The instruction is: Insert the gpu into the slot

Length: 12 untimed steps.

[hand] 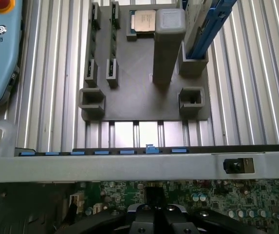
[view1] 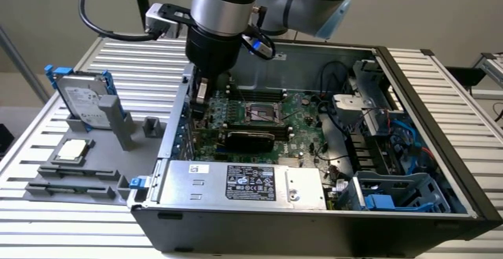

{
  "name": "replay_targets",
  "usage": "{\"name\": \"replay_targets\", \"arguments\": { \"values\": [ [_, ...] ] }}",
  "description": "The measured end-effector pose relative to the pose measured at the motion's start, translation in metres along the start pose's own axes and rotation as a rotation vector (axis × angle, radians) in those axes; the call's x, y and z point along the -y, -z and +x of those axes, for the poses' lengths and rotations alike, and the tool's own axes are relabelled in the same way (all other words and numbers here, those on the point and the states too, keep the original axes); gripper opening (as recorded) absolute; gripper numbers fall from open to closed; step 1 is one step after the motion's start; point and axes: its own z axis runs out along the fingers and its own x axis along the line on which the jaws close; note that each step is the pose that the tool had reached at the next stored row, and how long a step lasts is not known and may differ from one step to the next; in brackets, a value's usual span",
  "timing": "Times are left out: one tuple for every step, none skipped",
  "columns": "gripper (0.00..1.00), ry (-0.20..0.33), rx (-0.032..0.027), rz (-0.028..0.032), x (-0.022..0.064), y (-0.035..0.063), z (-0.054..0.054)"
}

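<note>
In the exterior view the gpu [view1: 250, 134], a flat card with a black cooler cover and a green edge, stands low on the green motherboard [view1: 303, 109] inside the open computer case. A short piece of bright blue, the slot [view1: 223, 149], shows at the card's end nearest the exterior view's left; the card hides the rest of the slot. My gripper [view1: 202, 93] hangs inside the case by its wall on the exterior view's left, just above and beside that end of the card. In the wrist view, my gripper's black body [hand: 156, 217] sits over the motherboard [hand: 236, 197].
The case wall [hand: 129, 167] runs between the motherboard and a grey fixture plate [hand: 134, 92] on the slatted table. The plate carries a processor chip [view1: 72, 149], upright posts [view1: 119, 120] and a hard drive [view1: 81, 101]. A power supply [view1: 235, 182], cables and a drive cage [view1: 393, 191] crowd the case.
</note>
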Motion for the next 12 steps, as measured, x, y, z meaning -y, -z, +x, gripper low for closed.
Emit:
{"name": "replay_targets", "arguments": {
  "values": [
    [0.11,0.0,0.0,0.0012,0.0012,0.0007,-0.0001],
    [0.11,0.0,0.0003,0.007,0.0021,0.0012,-0.0001],
    [0.11,0.0,0.0008,0.0175,0.0029,0.0014,-0.0001],
    [0.11,0.0,0.0013,0.0319,0.0037,0.0016,-0.0001],
    [0.11,0.0,0.0023,0.0497,0.0044,0.0017,-0.0002],
    [0.11,0.0,0.0032,0.0678,0.005,0.0018,-0.0002],
    [0.11,0.0,0.0041,0.0862,0.0056,0.002,-0.0002],
    [0.11,0.001,0.0049,0.1048,0.0062,0.0021,-0.0003],
    [0.11,0.001,0.0058,0.1226,0.0069,0.0023,-0.0003],
    [0.11,0.001,0.0066,0.141,0.0077,0.0025,-0.0004],
    [0.11,0.001,0.0076,0.1582,0.0085,0.0027,-0.0004],
    [0.11,0.001,0.0082,0.1735,0.0097,0.0029,-0.0004]
  ]
}}
